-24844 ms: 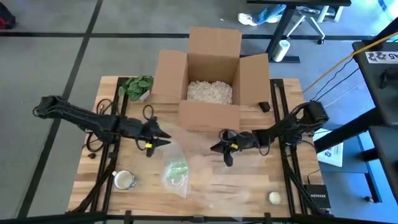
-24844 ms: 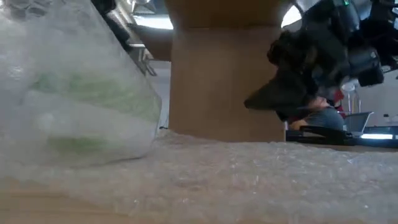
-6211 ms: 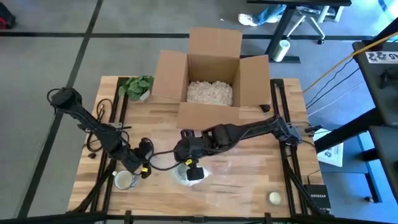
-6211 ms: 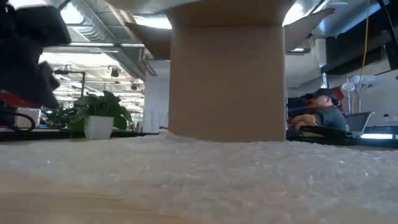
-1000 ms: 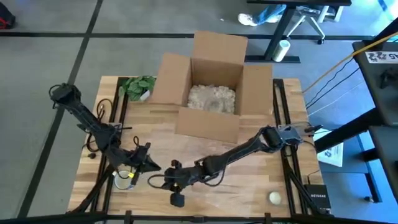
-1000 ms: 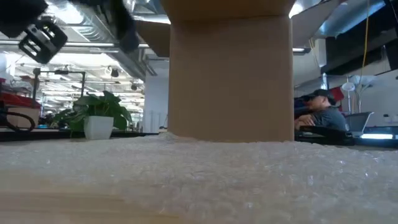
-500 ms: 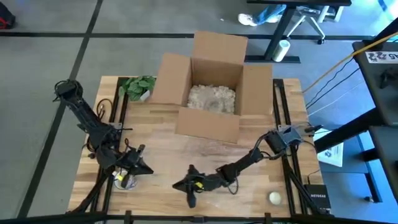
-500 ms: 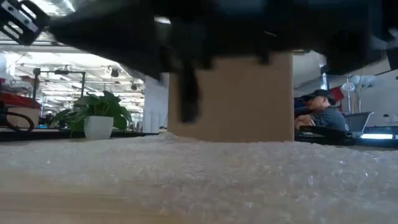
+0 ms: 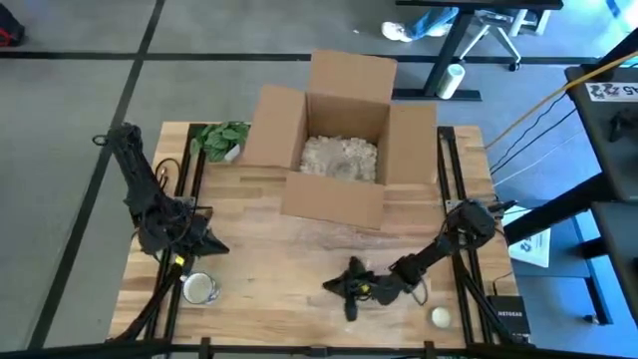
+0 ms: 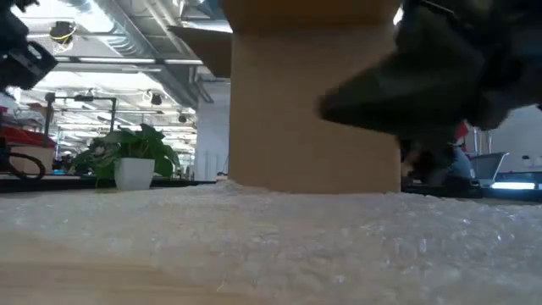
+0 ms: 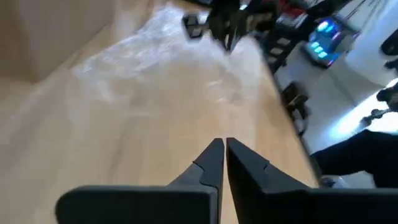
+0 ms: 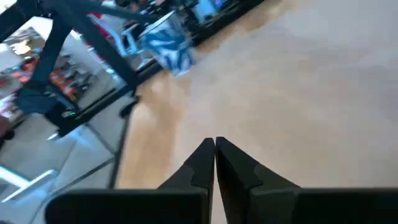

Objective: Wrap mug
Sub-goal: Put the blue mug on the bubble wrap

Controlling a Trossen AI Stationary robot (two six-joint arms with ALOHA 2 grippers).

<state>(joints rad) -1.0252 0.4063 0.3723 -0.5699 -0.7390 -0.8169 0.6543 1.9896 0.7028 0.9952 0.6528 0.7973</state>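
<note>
Over the table (image 9: 259,214), the left gripper (image 9: 214,246) and right gripper (image 9: 332,286) hover low, both closed and empty.

The mug (image 9: 200,288) is white with a blue pattern on the outside and a whitish inside, standing upright with its mouth open to the ceiling, unwrapped, on bare wood near the table's front left corner, well to the front left of the cardboard box (image 9: 334,140). The bubble wrap (image 9: 339,261) is a clear sheet lying flat and spread out just in front of the box, well to the right of the mug and not touching it.
</note>
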